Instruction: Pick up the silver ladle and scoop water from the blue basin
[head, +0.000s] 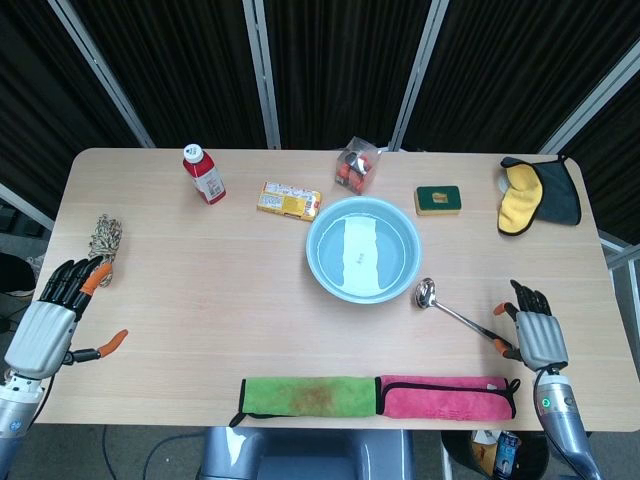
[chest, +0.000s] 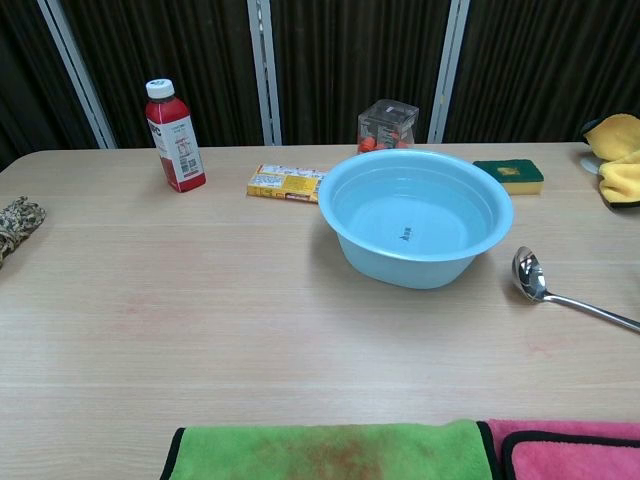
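Silver ladle (head: 462, 315) lies flat right of the tabletop's centre, untouched.
My right hand (head: 531, 331), fingers spread and empty, sits beside its handle tip; left hand (head: 52, 317) spread likewise; blue basin (head: 363, 250) beyond the bowl.

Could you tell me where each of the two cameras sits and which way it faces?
Head view: high above the near edge, looking down on the wooden table; left hand and right hand show.
Chest view: low at the near edge, looking across; no hands show.
Shared: blue plastic basin, silver metal ladle, red bottle.
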